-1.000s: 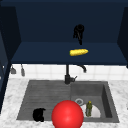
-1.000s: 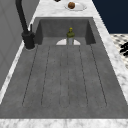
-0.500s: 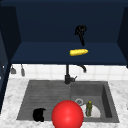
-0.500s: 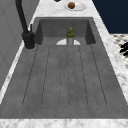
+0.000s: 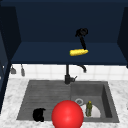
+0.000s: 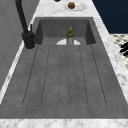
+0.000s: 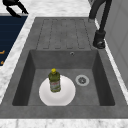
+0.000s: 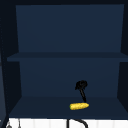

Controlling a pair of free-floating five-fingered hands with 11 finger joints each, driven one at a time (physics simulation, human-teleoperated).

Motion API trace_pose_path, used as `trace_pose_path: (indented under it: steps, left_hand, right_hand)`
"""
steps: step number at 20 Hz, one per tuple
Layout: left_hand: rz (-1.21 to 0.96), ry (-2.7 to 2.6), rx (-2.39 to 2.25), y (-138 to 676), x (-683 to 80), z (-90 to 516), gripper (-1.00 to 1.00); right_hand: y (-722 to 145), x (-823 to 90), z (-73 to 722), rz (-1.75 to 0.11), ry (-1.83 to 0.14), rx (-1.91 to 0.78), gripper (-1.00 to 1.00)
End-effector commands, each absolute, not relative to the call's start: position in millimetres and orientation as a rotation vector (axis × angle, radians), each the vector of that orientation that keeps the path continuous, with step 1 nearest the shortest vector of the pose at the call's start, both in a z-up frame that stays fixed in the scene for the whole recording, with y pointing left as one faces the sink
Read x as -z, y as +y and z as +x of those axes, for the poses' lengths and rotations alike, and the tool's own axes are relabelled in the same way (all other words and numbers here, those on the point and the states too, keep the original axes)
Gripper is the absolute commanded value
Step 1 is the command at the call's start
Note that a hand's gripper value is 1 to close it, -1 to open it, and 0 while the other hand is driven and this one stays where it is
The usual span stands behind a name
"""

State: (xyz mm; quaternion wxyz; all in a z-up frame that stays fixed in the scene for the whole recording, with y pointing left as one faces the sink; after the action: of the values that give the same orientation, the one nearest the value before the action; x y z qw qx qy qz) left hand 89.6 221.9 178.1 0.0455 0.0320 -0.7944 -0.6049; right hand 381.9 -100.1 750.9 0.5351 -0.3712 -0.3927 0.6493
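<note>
A yellow corn cob (image 5: 78, 52) (image 8: 79, 106) lies on the bottom shelf of the dark blue wall cabinet (image 5: 37, 53) above the sink. My right hand (image 5: 81, 32) (image 8: 81, 85) hovers just above and behind it, and one straight finger reaches down to the cob's right end. My left hand (image 5: 38, 114) hangs at the front left of the sink, over the drainboard's front edge, with fingers spread and holding nothing. It also shows as the hand (image 6: 124, 48) at the right edge of the left side view and as the hand (image 7: 13, 6) at the top left of the right side view.
A green bottle (image 7: 54, 80) (image 6: 70, 35) stands upright on a white plate (image 7: 67, 96) in the sink basin (image 7: 100, 82). A black faucet (image 5: 68, 75) rises behind the sink. A red ball (image 5: 67, 114) sits low in the front view. A small plate holding something brown (image 6: 71, 5) rests on the far counter.
</note>
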Motion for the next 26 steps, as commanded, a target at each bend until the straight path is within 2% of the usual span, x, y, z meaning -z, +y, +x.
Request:
trace_pose_path:
  steps: [1,20,26]
  left_hand:
    - [0.098,-2.426,1.847,222,-178,90,0.00]
    - [0.098,-2.426,1.847,222,-178,90,0.00]
    - [0.098,-2.426,1.847,222,-178,90,0.00]
  right_hand:
    - [-103,-753,354,-0.919,-0.949,-1.515,-1.00]
    - [-118,-753,198,-0.915,-0.942,-1.529,-1.00]
    - [-120,-752,153,-0.972,-1.008,-1.513,-1.00]
